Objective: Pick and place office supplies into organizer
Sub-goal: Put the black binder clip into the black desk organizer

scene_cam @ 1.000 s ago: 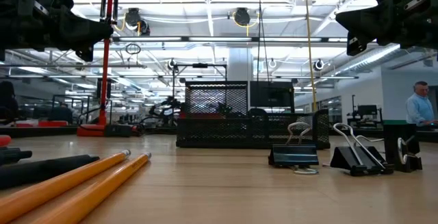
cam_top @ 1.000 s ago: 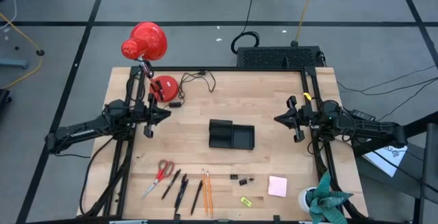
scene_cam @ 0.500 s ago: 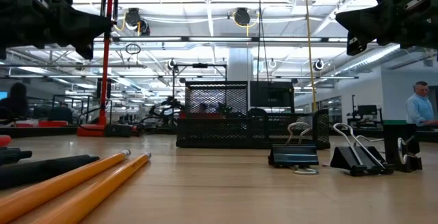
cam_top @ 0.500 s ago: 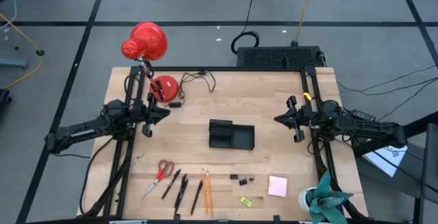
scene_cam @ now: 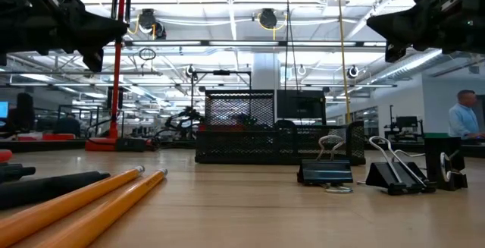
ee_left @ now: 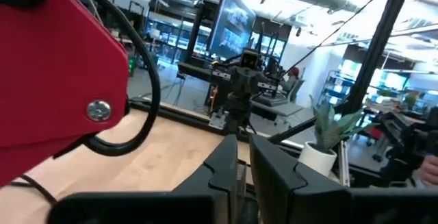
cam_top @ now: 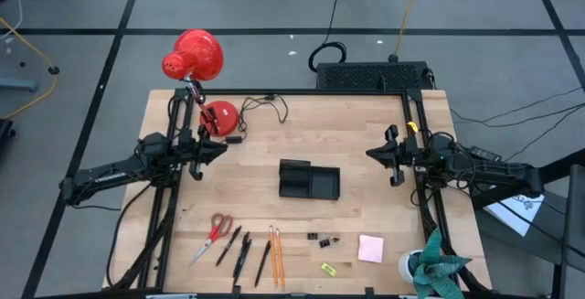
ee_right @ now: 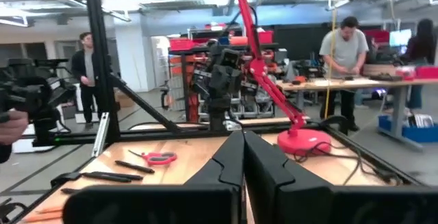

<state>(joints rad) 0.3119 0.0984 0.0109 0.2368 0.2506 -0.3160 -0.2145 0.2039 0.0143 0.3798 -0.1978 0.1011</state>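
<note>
The black organizer (cam_top: 309, 181) stands at the table's middle. Along the near edge lie red-handled scissors (cam_top: 216, 232), black pens (cam_top: 236, 247), orange pencils (cam_top: 275, 255), black binder clips (cam_top: 322, 240), a pink sticky-note pad (cam_top: 370, 248) and a small yellow piece (cam_top: 329, 268). My left gripper (cam_top: 219, 149) hovers left of the organizer and points at it. A narrow gap shows between its fingers (ee_left: 243, 159), which hold nothing. My right gripper (cam_top: 370, 157) hovers to the organizer's right, facing it, shut and empty (ee_right: 243, 148). Both hang well above the tabletop.
A red desk lamp (cam_top: 194, 57) with its base (cam_top: 219, 114) and cord stands at the far left. A larger black box (cam_top: 370, 77) sits behind the far edge. A small potted plant (cam_top: 437, 267) is at the near right corner. People stand in the room beyond the table.
My left gripper has rolled a little about the line it points along and has stayed in place. Nothing on the table has moved.
</note>
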